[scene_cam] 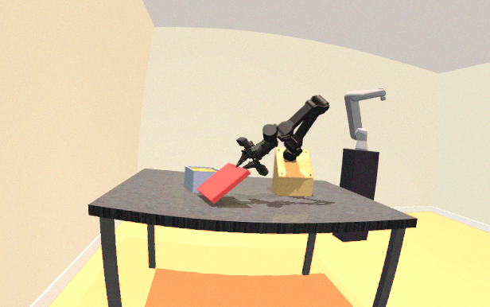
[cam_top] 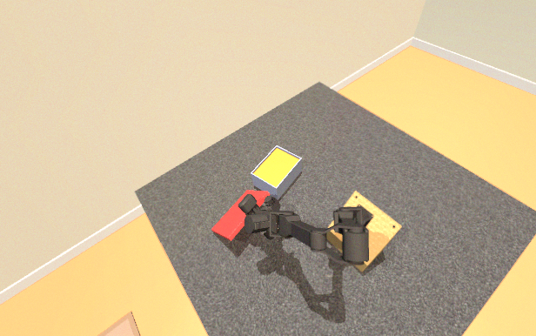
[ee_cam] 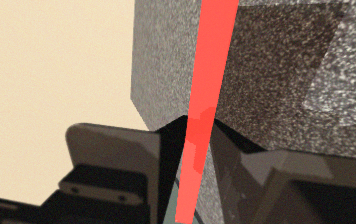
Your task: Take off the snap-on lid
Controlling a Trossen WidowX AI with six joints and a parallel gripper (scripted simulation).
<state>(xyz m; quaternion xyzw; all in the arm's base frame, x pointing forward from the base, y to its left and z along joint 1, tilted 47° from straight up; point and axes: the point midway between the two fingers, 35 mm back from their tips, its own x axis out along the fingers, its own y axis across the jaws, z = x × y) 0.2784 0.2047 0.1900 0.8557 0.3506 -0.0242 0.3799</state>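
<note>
We see the tool (scene_cam: 247, 166) closed on one edge of the red lid (scene_cam: 223, 182), which hangs tilted below it, above the tabletop (scene_cam: 159, 199).

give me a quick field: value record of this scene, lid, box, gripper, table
lid: red lid, off the box, tilted, low end down toward the table
lid contact with table: cannot tell; its shadow lies close under the low corner
box: storage box, open, yellow inside, upright on the table
gripper: gripper, jaws shut on the lid's upper edge
arm base: on a wooden block
table: dark speckled table
task state: lid removed, not yet laid flat
</note>
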